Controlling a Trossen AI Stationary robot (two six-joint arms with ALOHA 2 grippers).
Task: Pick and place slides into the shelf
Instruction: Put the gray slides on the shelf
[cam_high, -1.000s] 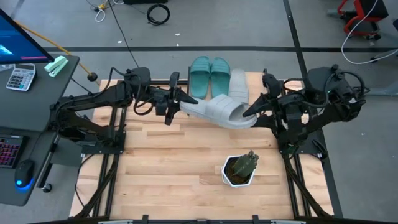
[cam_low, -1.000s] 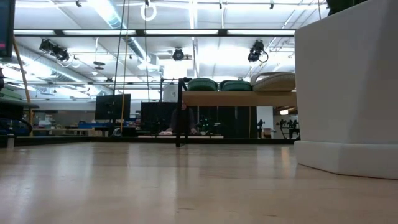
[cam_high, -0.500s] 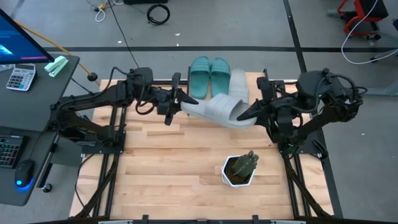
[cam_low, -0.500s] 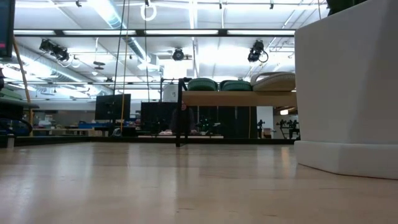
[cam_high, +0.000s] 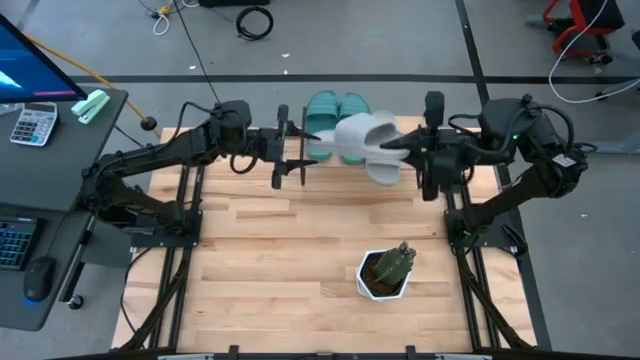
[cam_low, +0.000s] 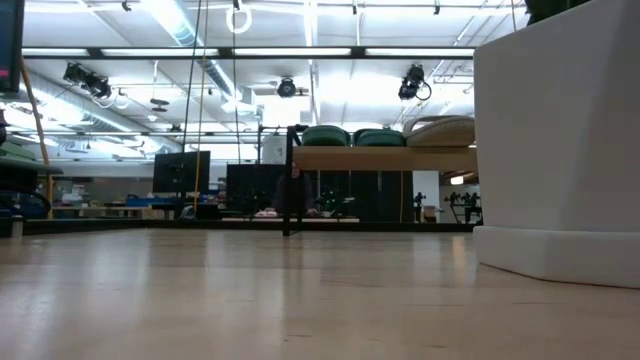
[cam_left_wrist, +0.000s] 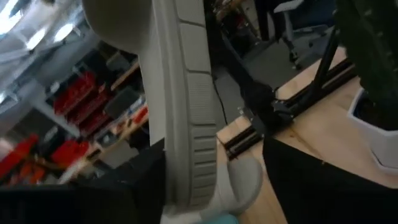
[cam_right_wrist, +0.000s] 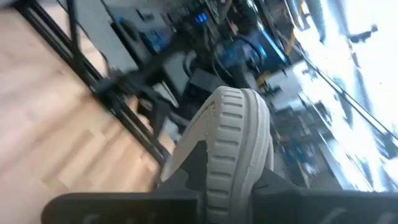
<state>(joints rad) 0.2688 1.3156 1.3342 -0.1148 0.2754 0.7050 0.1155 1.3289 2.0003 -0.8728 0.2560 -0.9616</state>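
Note:
A light grey slide (cam_high: 360, 140) hangs in the air over the front of the shelf (cam_low: 380, 158), between my two grippers. My right gripper (cam_high: 392, 150) is shut on its right end. My left gripper (cam_high: 312, 150) stands open at its left end, and the ribbed sole (cam_left_wrist: 186, 112) rises between the spread fingers in the left wrist view. Two teal slides (cam_high: 335, 103) and another grey slide (cam_low: 440, 130) lie soles down on the shelf's plank top. My left gripper: the sole edge runs close to one finger (cam_left_wrist: 124, 186) and stands well apart from the other; whether it touches, I cannot tell. My right gripper pinches the slide's rounded end (cam_right_wrist: 227, 186) between its two fingers, which come level from the table's right side. The slide is lifted clear and turned on edge.
A white pot with a green plant (cam_high: 385, 272) stands near the table's front right and fills the right of the low view (cam_low: 560, 150). Bare wooden tabletop (cam_high: 280, 250) lies in front of both arms.
My left gripper has opened and let go of the grey slide's left end. My right gripper has carried the slide toward the table's far edge, over the shelf, and the slide has turned from lying flat between the grippers onto its edge.

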